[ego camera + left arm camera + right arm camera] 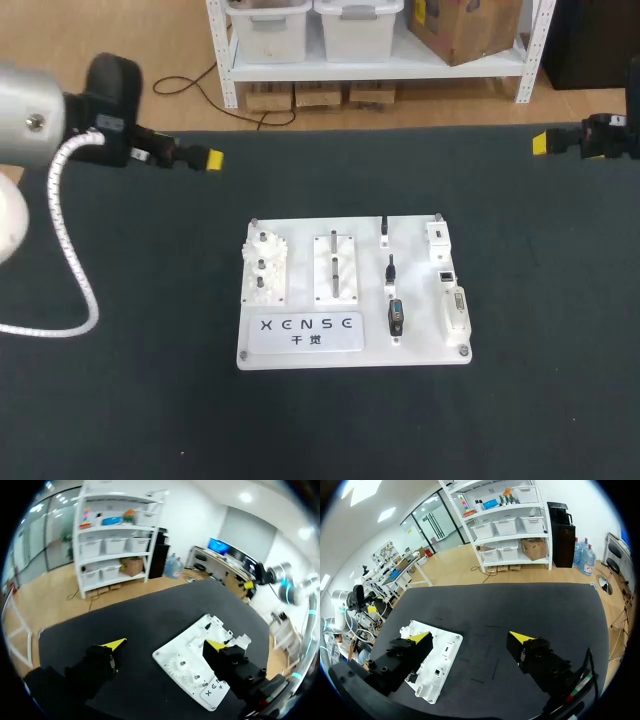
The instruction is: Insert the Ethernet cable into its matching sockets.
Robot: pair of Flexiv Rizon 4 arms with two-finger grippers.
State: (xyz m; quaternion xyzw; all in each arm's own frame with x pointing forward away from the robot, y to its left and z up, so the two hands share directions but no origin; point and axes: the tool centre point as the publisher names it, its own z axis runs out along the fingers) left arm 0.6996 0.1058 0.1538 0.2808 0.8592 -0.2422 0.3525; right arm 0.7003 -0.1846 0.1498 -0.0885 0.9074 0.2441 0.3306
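Both hands hang open, holding nothing, near the desk's [150,400] far edge: left hand [165,644] far-left, right hand [470,636] far-right. Well apart from both, the white socket board [302,290] lies mid-desk, short black cable [390,272] on its right half.

Black Ethernet cable [390,272] flat on white board [420,300].

Wide-apart fingers [530,652] hover over the black table [520,605], white board [445,650] apart from them.

left claw [165,644] spread, right claw [471,636] spread
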